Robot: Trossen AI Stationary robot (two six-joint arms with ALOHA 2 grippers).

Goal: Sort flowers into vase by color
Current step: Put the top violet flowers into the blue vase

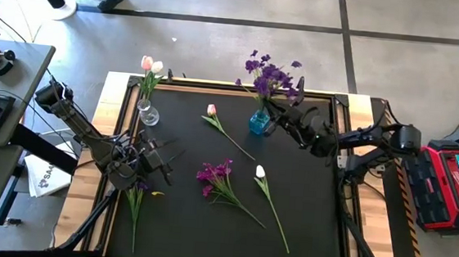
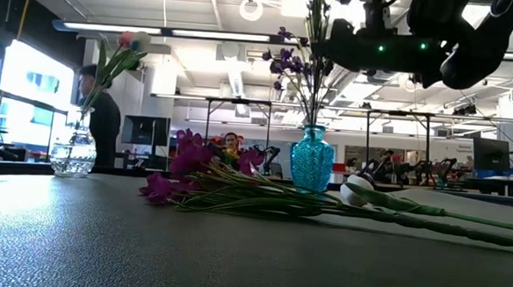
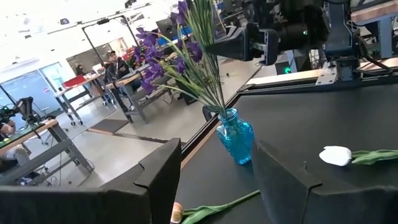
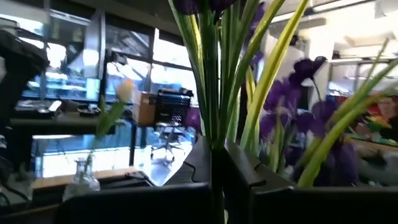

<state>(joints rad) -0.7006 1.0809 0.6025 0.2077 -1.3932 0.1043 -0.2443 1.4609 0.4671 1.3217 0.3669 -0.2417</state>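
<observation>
Black tabletop [image 1: 304,225] fills the middle of the overhead shot, and the sorting looks about half done to me. Biggest thing going on: the right gripper [image 1: 274,109] is up by the blue vase [image 1: 259,122] at the back, pinched shut on the green stems of the purple bunch [image 1: 271,74] standing in it, so I'd say it's mid-drop of a purple stem. Next it needs to let go cleanly and lift off without dragging the bunch or tipping that vase. The left gripper [image 1: 161,162] hovers near the left edge with its fingers apart and nothing between them. The clear vase [image 1: 147,112] at the back left holds a pink and a white tulip [image 1: 148,63]. Left lying flat: a magenta cluster [image 1: 213,175] mid-table, a white tulip [image 1: 260,172] just beside it, a pink tulip [image 1: 211,110] farther back, and one more stem [image 1: 135,197] under the left arm. Writing: a sheet [image 1: 45,178] off the table's left edge shows "SAA", the rest I can't make out.
</observation>
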